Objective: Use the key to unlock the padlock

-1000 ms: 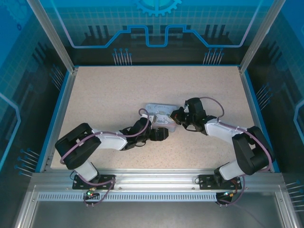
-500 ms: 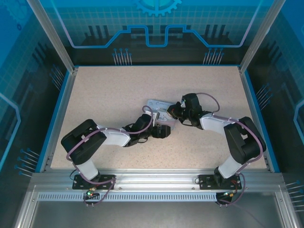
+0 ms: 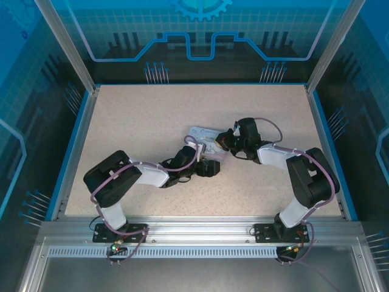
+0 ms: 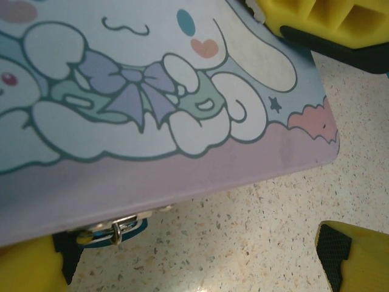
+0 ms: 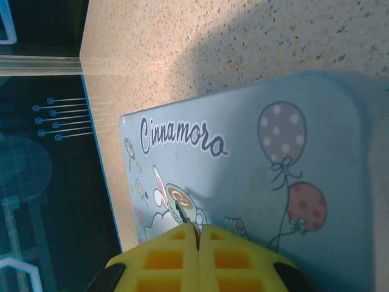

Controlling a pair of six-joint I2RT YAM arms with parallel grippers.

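Carefully steady pale blue cartoon-printed tin box point(image 4: 182, 176) with wide-open left pincer point(image 4: 194, 261), then lower thin dark metal key point(image 5: 180, 213), pinched in closed right pincer point(image 5: 197, 234) over lid, toward tiny teal-glinting dark padlock point(image 4: 114, 232) at front latch.

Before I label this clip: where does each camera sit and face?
Top external: above and behind, looking down at the table and both arms.
Left wrist: on that wrist, looking past the open left end effector at the tin.
Right wrist: on that wrist, looking over the right end effector, shut on the key, at the tin.
Both wrist views share the tin.
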